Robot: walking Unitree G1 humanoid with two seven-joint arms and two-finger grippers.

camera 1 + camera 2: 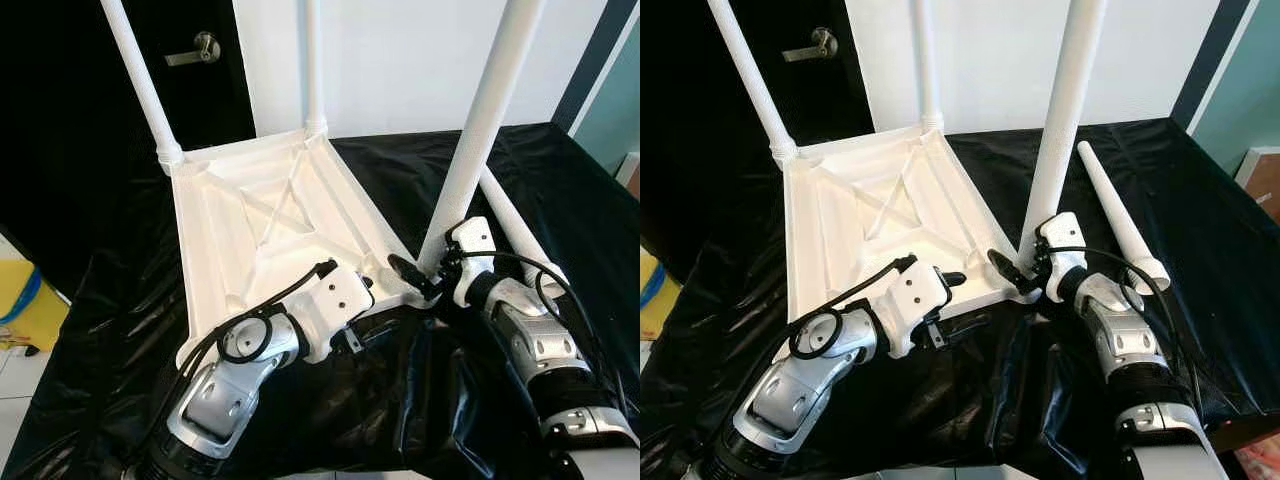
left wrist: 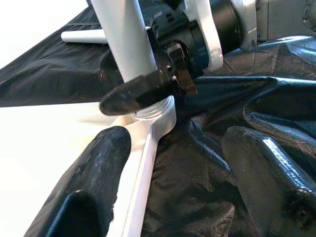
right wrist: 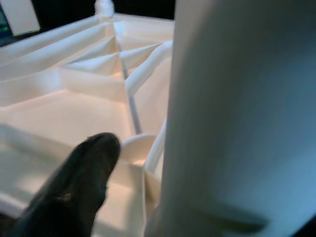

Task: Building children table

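Right now the right gripper (image 1: 425, 270) is open around the base of the third white leg (image 1: 480, 130), fingers not closed on it where it is seating into the near corner socket of the upturned white tabletop (image 1: 270, 225); in the right wrist view the leg (image 3: 237, 118) is sitting apart from one black finger (image 3: 74, 192), with the ribbed underside beyond. The left gripper (image 1: 945, 320) is sitting at the tabletop's near edge, fingers spread fairly wide and holding nothing; in the left wrist view one finger (image 2: 94, 182) is lying along the white rim and the other (image 2: 266, 177) is hanging over the black sheet (image 1: 400, 400), apart from the rim. I cannot tell whether the rim-side finger is actually touching the plastic. The tabletop is lying upside down on the sheet, tilted toward the robot's left, with two legs already standing at the far corners: one far-left (image 1: 140, 80), one at the far middle (image 1: 314, 60). A fourth, loose leg (image 1: 1115, 215) is lying flat on the sheet just right of the right arm, near but apart from the third leg. Open sheet is showing to the right of that loose leg and in front of the near edge. A dark door with a lever handle (image 1: 195, 50) is standing behind the far-left leg.
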